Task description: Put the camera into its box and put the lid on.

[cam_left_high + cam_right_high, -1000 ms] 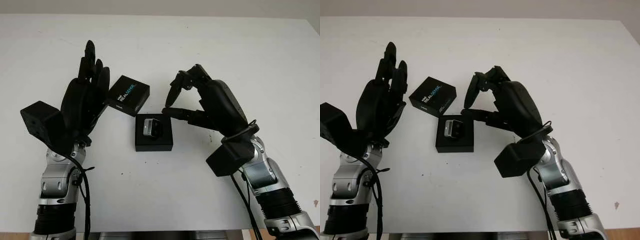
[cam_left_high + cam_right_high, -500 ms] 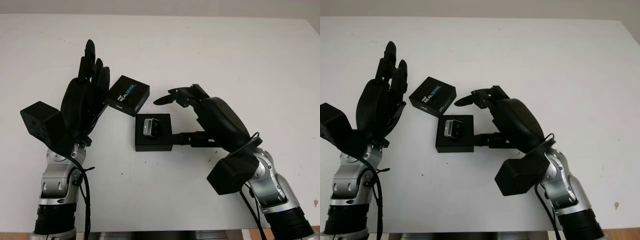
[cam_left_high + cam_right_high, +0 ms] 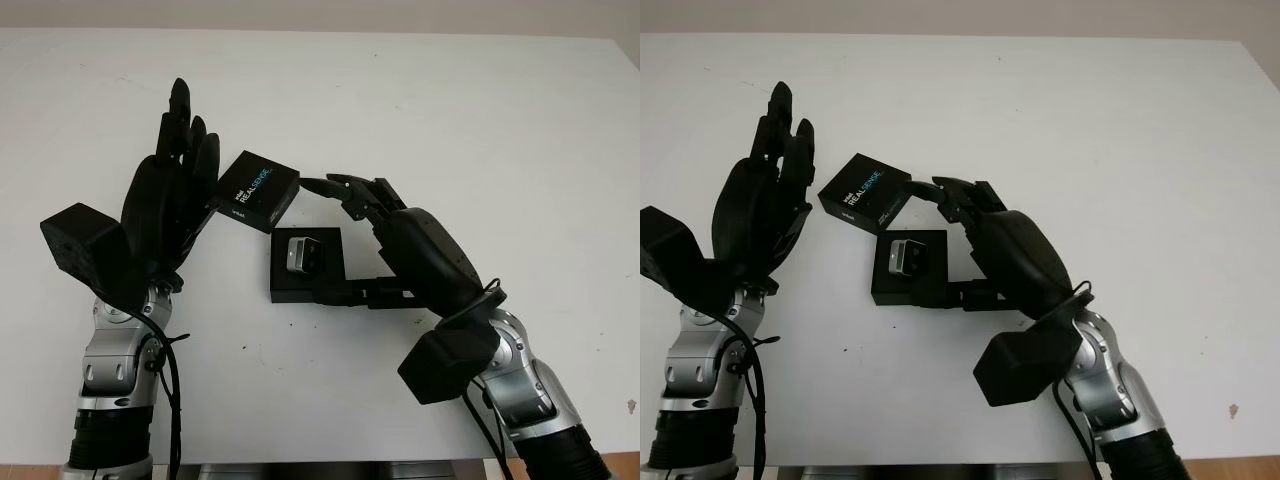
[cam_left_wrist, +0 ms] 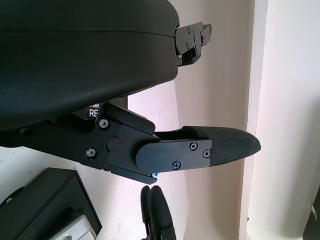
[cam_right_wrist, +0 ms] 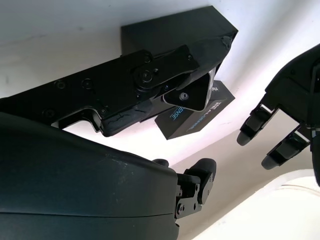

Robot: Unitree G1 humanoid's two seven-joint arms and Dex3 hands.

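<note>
White table (image 3: 480, 110), "REALSENSE" lid (image 3: 256, 190)

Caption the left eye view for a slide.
Right robot hand reaches over the box holding the camera, toward the lid.

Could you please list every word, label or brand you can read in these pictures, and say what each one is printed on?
"REALSENSE": in white and blue letters on the top of the black lid, which lies tilted between the left hand and the right hand.
A smaller word above "REALSENSE" on the lid: too small to read.
A small white mark on the lid's side: too small to read.
Camera in the open box: no legible text.
</note>
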